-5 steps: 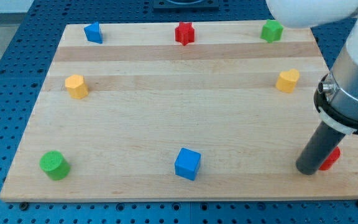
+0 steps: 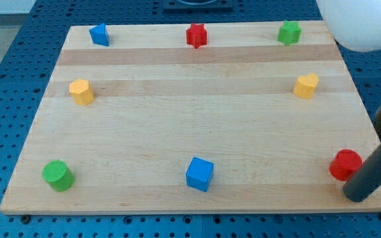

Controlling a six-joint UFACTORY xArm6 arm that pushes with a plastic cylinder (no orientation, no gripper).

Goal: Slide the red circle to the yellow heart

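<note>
The red circle (image 2: pixel 344 164) sits near the board's bottom right corner. The yellow heart (image 2: pixel 305 85) lies at the right side, well above the red circle toward the view's top. My tip (image 2: pixel 357 196) is at the board's bottom right edge, just below and right of the red circle, close to it or touching it. The rod rises to the right out of view.
A blue cube (image 2: pixel 199 174) is at bottom centre, a green circle (image 2: pixel 58 175) at bottom left, a yellow block (image 2: pixel 81 91) at left. Along the top are a blue block (image 2: pixel 99 34), a red star (image 2: pixel 196 35) and a green block (image 2: pixel 288 32). The wooden board (image 2: pixel 190 125) lies on a blue pegboard.
My tip moved right and down, from the red circle's left side to its lower right. The red circle is now mostly uncovered.
</note>
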